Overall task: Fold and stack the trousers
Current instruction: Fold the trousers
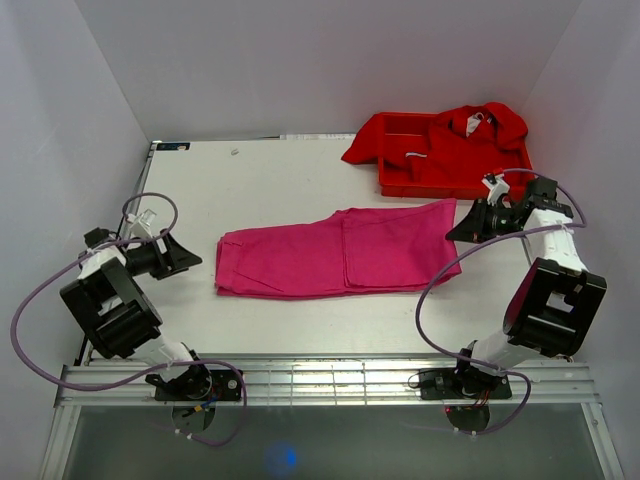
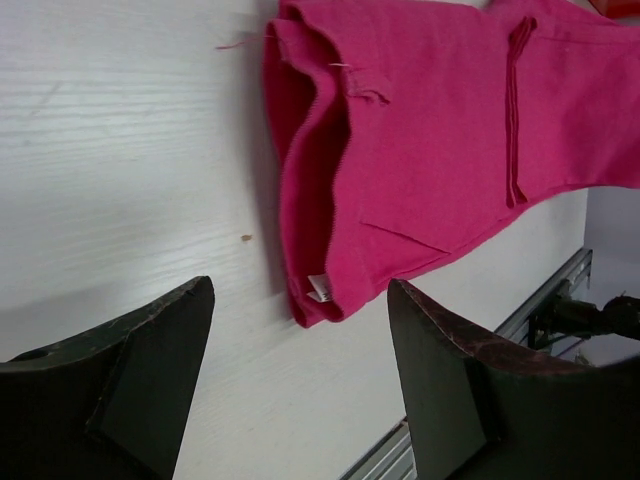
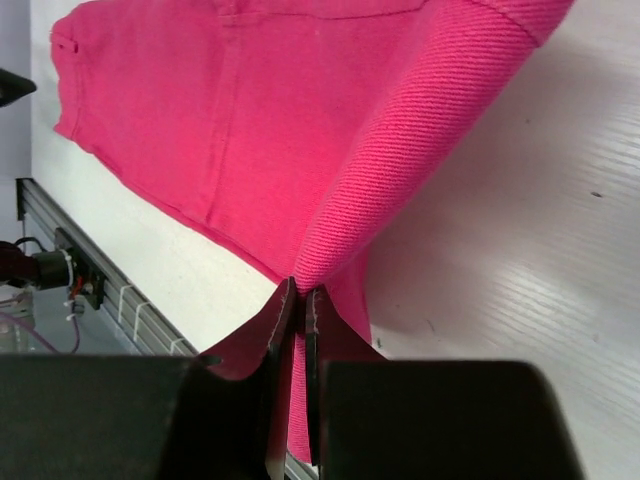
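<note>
At far left, left hand (image 1: 185,253) spread wide and holding nothing, low over the surface (image 1: 250,180), just beside the left end of the trousers (image 1: 340,250) but apart from the cloth; in the middle, trousers lying folded, stretched from left to right; at right, right hand (image 1: 462,232) pinched tight on the right edge of the trousers, this edge raised a little off the surface.
</note>
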Tool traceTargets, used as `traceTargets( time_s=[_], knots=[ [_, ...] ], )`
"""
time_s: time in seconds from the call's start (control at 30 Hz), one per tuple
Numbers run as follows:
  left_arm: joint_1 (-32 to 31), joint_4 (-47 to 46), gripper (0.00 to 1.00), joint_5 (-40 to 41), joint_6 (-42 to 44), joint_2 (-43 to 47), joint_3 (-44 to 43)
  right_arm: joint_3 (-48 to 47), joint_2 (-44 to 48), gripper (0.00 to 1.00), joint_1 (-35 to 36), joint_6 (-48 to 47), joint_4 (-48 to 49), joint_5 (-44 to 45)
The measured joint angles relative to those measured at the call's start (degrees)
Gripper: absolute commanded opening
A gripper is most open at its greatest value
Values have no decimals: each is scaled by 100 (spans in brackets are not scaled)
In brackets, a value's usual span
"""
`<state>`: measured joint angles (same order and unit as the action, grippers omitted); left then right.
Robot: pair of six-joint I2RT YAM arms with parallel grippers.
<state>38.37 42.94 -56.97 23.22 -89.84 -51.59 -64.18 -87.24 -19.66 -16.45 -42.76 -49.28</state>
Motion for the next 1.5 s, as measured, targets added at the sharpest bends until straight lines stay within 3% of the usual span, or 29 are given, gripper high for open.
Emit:
traceTargets(
  time_s=[0.23, 0.53, 0.83, 0.93, 0.97, 1.17, 1.2, 1.27, 1.5],
  knots=[
    [-778, -490, 73, -192, -699, -354, 26, -7, 26, 8, 474, 470, 177, -219],
    [-1029, -938, 59, 61, -1484, -1314, 28, -81, 153, 8, 1744, 1340, 931, -168],
    [-1226, -1069, 63, -114, -1665, -1377, 68, -168, -90, 8, 3049, 2105, 1738, -31],
    [-1224, -1158, 53, -179, -1764, -1377, 175, -216, -286, 8, 3340, 2297, 1954, -9],
    [-1226, -1191, 45, -175, -1805, -1377, 210, -240, -341, 8, 3423, 2369, 2011, -4],
    [-1351, -1379, 19, -79, -1989, -1419, 234, -450, -684, 8, 3904, 2815, 2511, 63],
    [-1399, -1425, 10, -79, -2028, -1436, 236, -474, -734, 8, 4004, 2898, 2618, 83],
    [-1471, -1521, 0, -85, -2103, -1475, 243, -505, -844, 8, 4212, 3093, 2870, 118],
    [-1589, -1773, 0, -96, -2282, -1488, 323, -793, -1497, 8, 4892, 3731, 3497, 225]
  ],
)
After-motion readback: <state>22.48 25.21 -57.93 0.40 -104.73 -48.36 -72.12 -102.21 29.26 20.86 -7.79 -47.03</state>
